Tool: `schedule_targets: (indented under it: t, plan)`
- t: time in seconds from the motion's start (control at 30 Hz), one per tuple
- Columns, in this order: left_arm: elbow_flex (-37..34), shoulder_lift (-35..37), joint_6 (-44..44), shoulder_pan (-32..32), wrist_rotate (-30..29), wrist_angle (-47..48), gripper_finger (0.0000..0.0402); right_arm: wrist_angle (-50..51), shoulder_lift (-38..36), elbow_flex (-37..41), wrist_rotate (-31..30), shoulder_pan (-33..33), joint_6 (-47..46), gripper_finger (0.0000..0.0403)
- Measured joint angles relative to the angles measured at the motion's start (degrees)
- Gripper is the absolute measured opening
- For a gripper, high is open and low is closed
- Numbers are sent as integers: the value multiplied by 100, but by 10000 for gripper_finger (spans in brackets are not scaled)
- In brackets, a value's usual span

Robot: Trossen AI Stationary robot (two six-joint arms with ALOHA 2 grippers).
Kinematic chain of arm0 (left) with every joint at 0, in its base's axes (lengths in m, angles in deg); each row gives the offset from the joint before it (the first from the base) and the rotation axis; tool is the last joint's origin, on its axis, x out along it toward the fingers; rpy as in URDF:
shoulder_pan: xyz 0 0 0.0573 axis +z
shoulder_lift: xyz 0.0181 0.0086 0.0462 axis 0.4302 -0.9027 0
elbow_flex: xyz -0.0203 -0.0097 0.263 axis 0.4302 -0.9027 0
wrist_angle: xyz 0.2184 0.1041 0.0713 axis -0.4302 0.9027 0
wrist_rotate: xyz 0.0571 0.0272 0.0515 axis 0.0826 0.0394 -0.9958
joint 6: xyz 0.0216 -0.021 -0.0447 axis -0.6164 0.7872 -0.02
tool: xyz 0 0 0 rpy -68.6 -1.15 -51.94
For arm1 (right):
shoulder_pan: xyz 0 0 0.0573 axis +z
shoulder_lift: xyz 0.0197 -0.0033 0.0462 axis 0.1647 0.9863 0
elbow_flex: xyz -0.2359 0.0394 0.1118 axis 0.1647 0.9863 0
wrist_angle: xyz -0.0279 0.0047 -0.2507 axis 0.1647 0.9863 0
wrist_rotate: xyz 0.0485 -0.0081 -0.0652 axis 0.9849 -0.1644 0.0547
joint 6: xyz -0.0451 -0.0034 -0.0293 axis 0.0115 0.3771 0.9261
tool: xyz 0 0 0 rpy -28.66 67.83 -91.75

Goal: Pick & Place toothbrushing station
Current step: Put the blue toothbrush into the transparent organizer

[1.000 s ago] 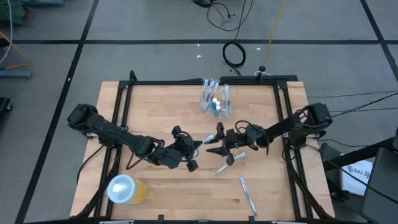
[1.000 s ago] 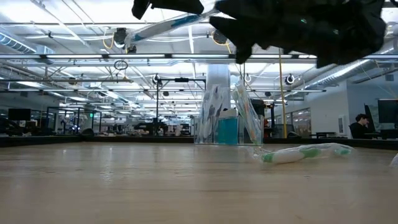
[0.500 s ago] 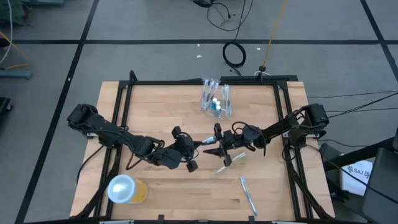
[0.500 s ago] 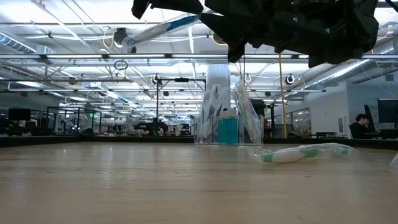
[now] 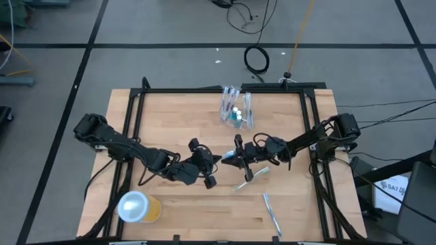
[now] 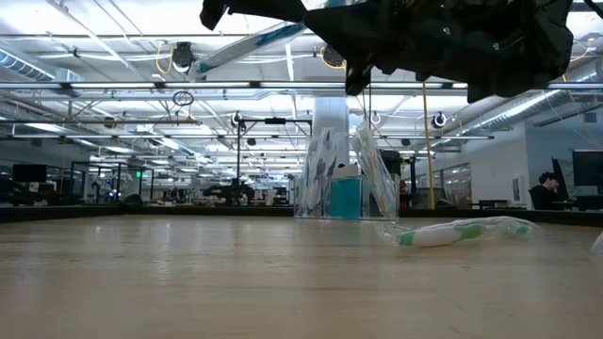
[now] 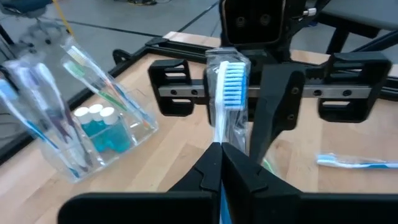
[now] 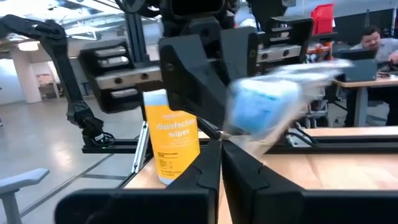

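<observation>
The left gripper [image 7: 219, 149], beside the closed right gripper [image 8: 219, 144], pinches one wrapped blue-bristled toothbrush [image 7: 227, 93] mid-air, apparently handing it over toward the clear plastic cup [image 5: 236, 109].

**Wooden table and what rests on it**

A light wooden table [image 5: 170, 116] in a black frame carries four things. A clear plastic cup [image 5: 236, 109] of toothbrushes and teal tubes stands near the far edge. An orange-yellow canister of disinfecting wipes [image 5: 139, 207] with a white lid lies at the near left corner. A wrapped pale-green toothbrush [image 5: 251, 178] lies right of centre, and another wrapped toothbrush [image 5: 272, 212] lies near the front edge.
</observation>
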Motion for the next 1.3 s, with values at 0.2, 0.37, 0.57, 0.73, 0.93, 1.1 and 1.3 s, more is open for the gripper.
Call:
schedule_targets:
  t: [0.2, 0.37, 0.57, 0.73, 0.93, 1.1, 1.3]
  plan:
    - [0, 0, 15, -13, 79, 105, 45, 277, 0, 0, -436, 0, 17, 1]
    - [0, 0, 120, -13, 86, 524, 77, 329, 0, 0, -447, -2, 94, 1]
    - [0, 0, 362, -13, 78, 871, 97, 338, 0, 0, -528, -2, 111, 0]
    - [0, 2, 181, 15, 23, 866, 100, 558, 0, 0, -710, -4, 113, 0]
    - [0, 4, 105, 134, 129, 866, 37, 596, 0, 0, -689, -4, 113, 0]
    - [0, 6, 145, 223, 369, 891, 16, 598, 0, 0, -687, -4, 113, 0]
    - [0, 7, 42, 306, 984, 1509, 37, 806, 0, 0, -696, -4, 212, 2]
